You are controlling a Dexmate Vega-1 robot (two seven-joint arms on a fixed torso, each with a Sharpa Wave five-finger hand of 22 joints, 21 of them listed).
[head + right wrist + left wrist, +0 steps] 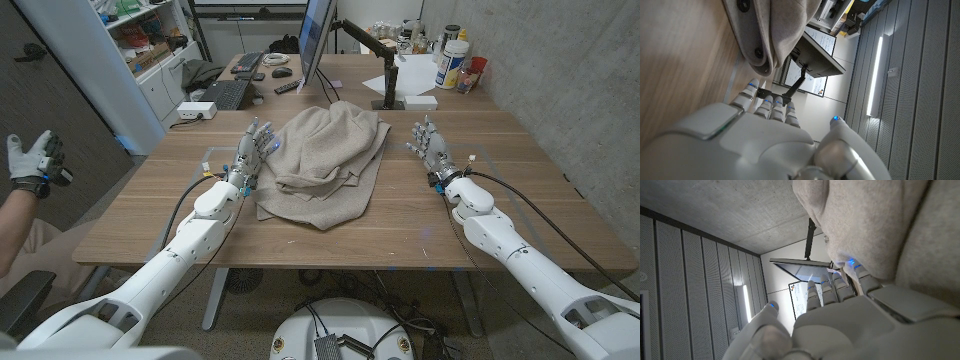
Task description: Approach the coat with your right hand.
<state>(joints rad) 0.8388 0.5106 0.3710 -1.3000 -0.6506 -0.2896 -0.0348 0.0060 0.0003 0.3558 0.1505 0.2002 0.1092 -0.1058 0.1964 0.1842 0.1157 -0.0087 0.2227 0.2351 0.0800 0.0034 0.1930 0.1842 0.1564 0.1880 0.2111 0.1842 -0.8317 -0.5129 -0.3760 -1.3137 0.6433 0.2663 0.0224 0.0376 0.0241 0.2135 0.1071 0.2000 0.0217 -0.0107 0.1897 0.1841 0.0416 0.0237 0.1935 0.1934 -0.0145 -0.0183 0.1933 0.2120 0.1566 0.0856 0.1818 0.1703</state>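
A beige coat (325, 160) lies crumpled in the middle of the wooden table (520, 215). My left hand (250, 155) stands at the coat's left edge with its fingers apart, close against the fabric and holding nothing. The left wrist view has the coat (875, 225) right at my left hand's (850, 315) fingertips (854, 265). My right hand (435, 148) is held above the table to the right of the coat, a short gap away, fingers apart and empty. In the right wrist view the coat's hem (770, 35) with its dark buttons lies beyond my right hand (765, 135).
A monitor on an arm (318, 40) stands behind the coat. A keyboard (225, 93), a remote (288, 87) and a white box (197, 110) lie at the back left, bottles and cups (455, 62) at the back right. A person's gloved hand (30, 160) shows at the left edge.
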